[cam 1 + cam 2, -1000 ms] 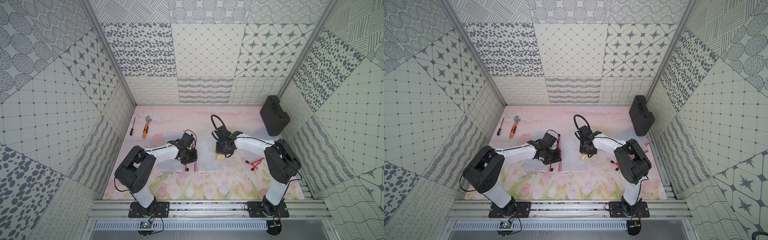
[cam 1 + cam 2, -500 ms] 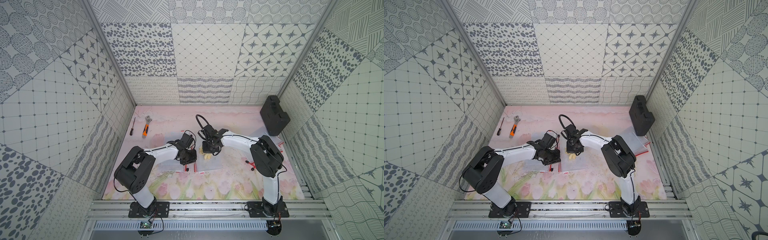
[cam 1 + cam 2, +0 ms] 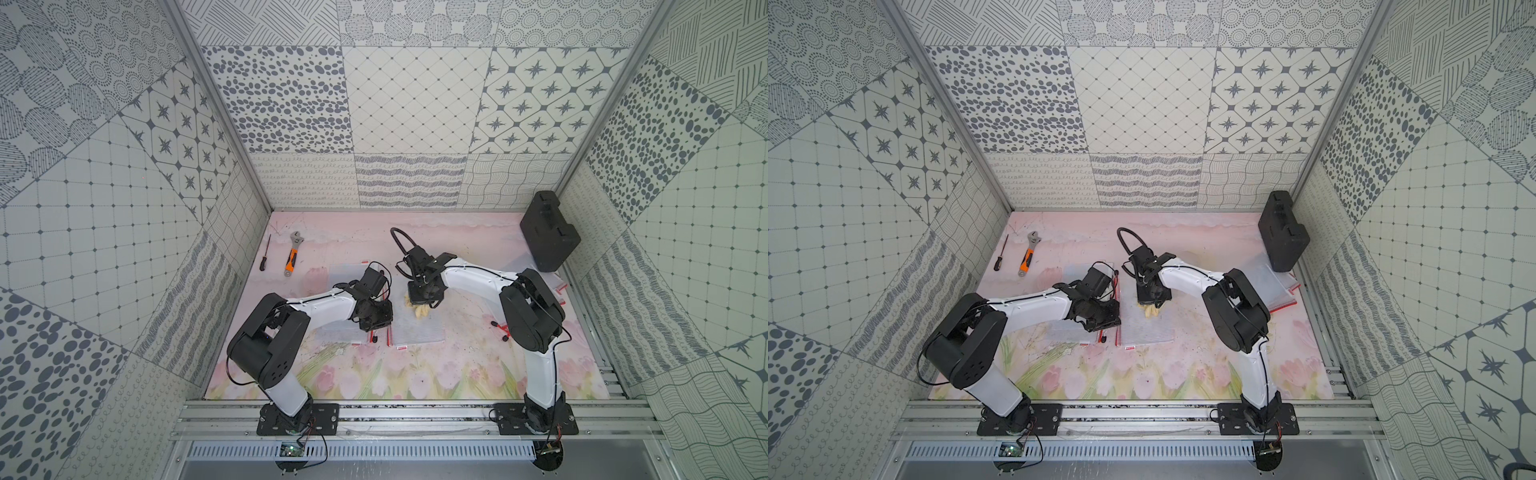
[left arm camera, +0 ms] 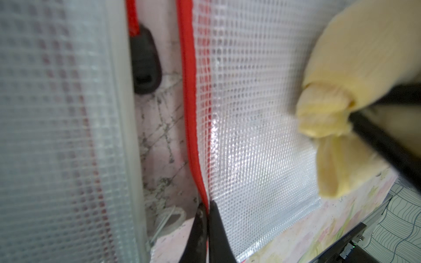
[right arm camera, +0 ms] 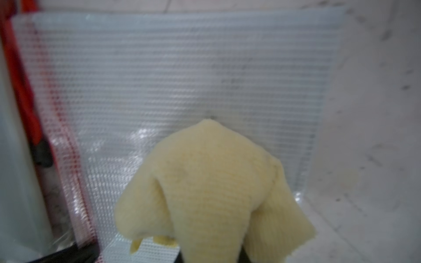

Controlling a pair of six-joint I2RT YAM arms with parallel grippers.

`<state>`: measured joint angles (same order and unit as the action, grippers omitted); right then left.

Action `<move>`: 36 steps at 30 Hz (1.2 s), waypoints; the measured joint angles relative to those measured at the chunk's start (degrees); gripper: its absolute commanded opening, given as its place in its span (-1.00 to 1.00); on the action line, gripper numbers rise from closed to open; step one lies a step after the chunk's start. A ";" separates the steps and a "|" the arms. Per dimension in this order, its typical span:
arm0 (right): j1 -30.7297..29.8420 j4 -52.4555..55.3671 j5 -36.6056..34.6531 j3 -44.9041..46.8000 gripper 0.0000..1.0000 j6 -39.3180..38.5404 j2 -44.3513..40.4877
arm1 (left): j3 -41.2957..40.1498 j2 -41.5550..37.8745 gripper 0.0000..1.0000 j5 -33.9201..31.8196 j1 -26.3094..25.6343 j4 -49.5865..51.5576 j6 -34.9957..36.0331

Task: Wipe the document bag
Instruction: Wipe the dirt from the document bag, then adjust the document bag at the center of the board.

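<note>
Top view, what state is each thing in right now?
document bag, lying flat, red edge pinched.
yellow cloth, bunched, on the document bag.
left gripper, shut on document bag.
right gripper, shut on yellow cloth.
black case, closed, standing on edge.
adjustable wrench, lying flat, untouched.

My right claw (image 3: 422,301) grips a yellow cloth (image 3: 419,311) on the document bag (image 3: 419,334) at the centre of the worktop (image 3: 457,374). My left claw (image 3: 371,326) sits at the bag's nine o'clock edge, with a black case (image 3: 548,232) at two o'clock.

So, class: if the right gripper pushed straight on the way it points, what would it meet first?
Beyond the cloth that the right gripper grips, the bag, probably; the cloth seems to rest on it.
</note>
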<state>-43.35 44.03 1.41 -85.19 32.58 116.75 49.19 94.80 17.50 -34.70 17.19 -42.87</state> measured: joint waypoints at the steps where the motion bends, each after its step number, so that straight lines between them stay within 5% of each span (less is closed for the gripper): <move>1: -0.85 0.09 0.44 -0.55 -1.00 0.00 0.44 | 0.15 0.11 -1.00 0.04 0.00 0.15 0.02; 9: 7.10 1.66 0.92 -6.29 -1.00 -0.09 4.24 | 1.46 -1.11 -1.00 0.09 0.00 1.40 0.46; 16: 14.86 4.39 -5.57 2.67 -1.00 -0.28 -4.81 | 5.75 -11.85 -1.00 -4.22 0.00 8.61 3.28; 21: 14.78 5.44 -7.26 9.90 -1.00 -0.22 -16.06 | 17.57 -19.91 -1.00 -18.38 0.26 25.27 4.22; 26: 14.58 4.81 -6.95 17.11 -1.00 0.22 -20.22 | 30.51 -19.61 -1.00 -34.93 0.26 44.98 0.57; 36: 14.58 4.72 -6.47 24.72 -1.00 1.31 -23.76 | 45.40 3.28 -1.00 -55.04 -9.84 66.25 -2.56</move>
<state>-28.77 48.75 -5.06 -60.47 33.89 92.99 94.59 98.08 -37.54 -44.53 83.44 -45.43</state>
